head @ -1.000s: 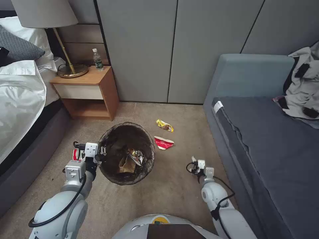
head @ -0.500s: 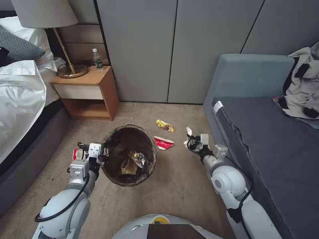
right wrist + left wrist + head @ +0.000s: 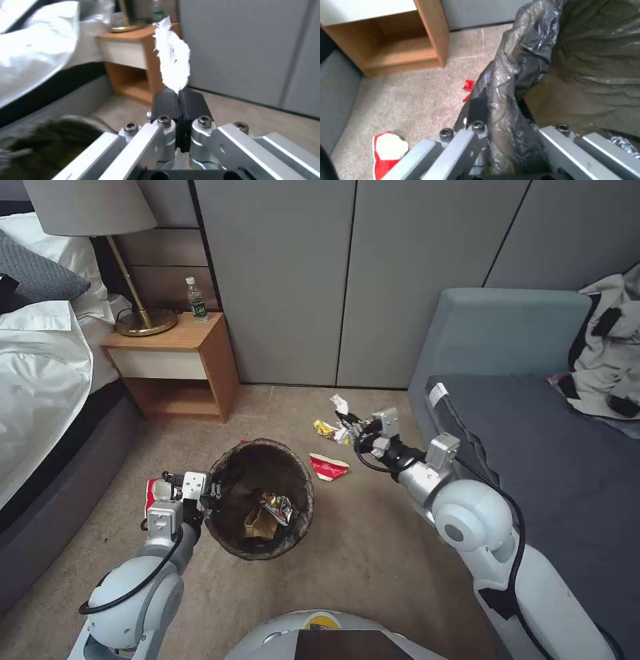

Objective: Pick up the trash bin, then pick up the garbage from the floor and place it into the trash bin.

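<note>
Gripping the trash bin (image 3: 263, 499) rim, left claw (image 3: 208, 493); right claw (image 3: 351, 425) pinching one paper wad (image 3: 340, 403); three wrappers on the carpet

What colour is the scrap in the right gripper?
White paper, clearest in the right wrist view.

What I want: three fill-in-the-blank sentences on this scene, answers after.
The right pincer is shut on a ____ paper wad.
The left pincer grips the trash bin by its ____.
On the nightstand, beside the lamp, stands a plastic ____.
Missing: white; rim; bottle.
</note>
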You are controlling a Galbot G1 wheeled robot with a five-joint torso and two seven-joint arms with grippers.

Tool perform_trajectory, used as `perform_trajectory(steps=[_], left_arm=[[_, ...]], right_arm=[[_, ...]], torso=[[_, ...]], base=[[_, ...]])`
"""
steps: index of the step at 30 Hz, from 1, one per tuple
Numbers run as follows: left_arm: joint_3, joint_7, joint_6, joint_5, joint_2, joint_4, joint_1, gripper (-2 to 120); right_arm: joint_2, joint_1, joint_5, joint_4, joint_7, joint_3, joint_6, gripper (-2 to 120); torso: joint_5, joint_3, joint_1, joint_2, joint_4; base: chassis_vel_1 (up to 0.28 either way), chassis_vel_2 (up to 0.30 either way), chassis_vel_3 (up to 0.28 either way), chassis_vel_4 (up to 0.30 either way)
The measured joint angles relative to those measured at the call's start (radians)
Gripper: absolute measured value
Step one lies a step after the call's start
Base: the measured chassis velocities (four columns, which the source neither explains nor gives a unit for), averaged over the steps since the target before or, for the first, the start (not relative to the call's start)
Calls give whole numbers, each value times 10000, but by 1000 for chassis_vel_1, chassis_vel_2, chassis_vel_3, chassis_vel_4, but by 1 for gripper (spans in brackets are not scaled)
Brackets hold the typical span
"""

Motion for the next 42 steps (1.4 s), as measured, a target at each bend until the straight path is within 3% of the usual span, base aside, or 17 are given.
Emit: perform_trajectory(steps=[13, 29, 37, 40, 42], left_arm=[[262, -119, 217, -249, 172, 439, -266, 3], [313, -159, 299, -452, 316, 639, -511, 3], [325, -152, 302, -471, 281, 649, -529, 3], [347, -149, 302, -472, 237, 650, -532, 3], [348, -149, 302, -473, 234, 648, -532, 3]], right_arm=[[-199, 1312, 248, -136, -234, -2770, -280, 0], [-91, 1487, 117, -580, 491, -4640, -745, -1], [400, 1649, 83, -945, 1133, -5133, -847, 26], [655, 1677, -61, -1139, 1277, -5221, -851, 41], [692, 1677, -86, -1156, 1292, -5226, -850, 44]], torso=[[-1, 0, 0, 0, -1], [-1, 0, 0, 0, -2], [-2, 0, 0, 0, -2], [-1, 0, 0, 0, -1], [-1, 0, 0, 0, -2]], base=[[0, 0, 0, 0], [0, 0, 0, 0], [0, 0, 0, 0], [0, 0, 0, 0], [0, 0, 0, 0]])
